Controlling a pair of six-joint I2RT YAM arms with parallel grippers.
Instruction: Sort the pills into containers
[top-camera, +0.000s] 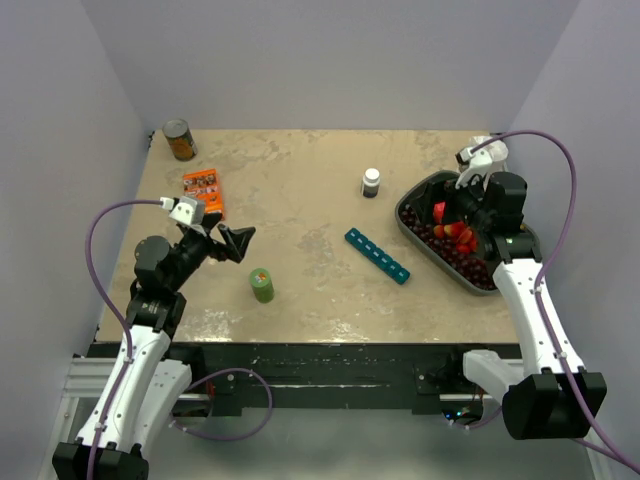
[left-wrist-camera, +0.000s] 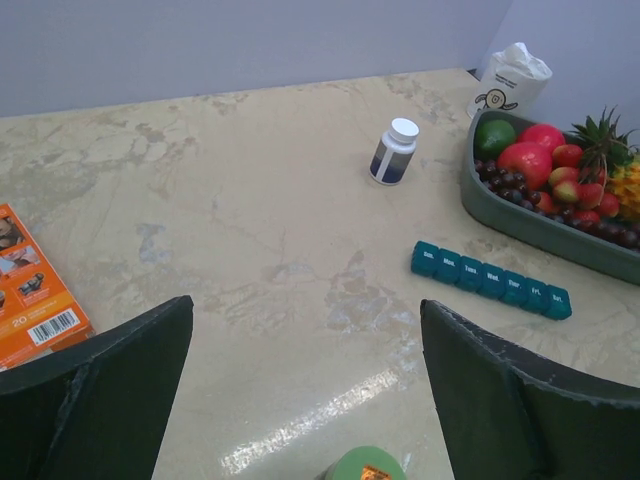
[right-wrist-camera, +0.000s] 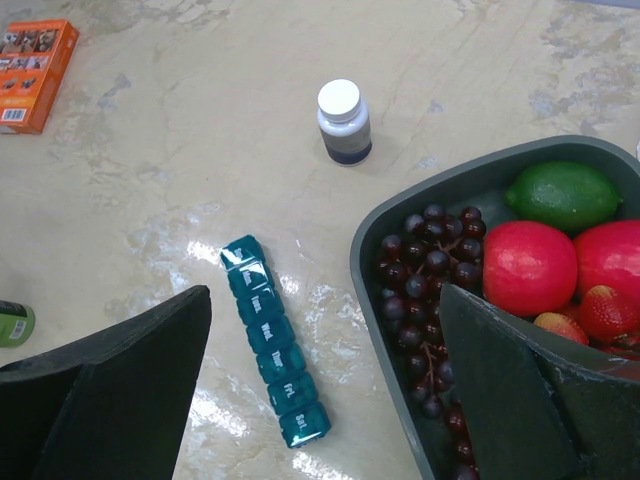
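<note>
While left gripper (top-camera: 240, 245) gapes, organiser (top-camera: 377, 256) untouched

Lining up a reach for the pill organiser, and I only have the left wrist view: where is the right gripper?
Observer: The right gripper hangs open and empty at the grey fruit tray's edge nearest the pill organiser.
Operator: Anything beyond the orange box?
Observer: A tin can stands in the table's far left corner.
Operator: That green thing below my camera?
Observer: A small green container, between the left gripper and the pill organiser, touching neither.
</note>
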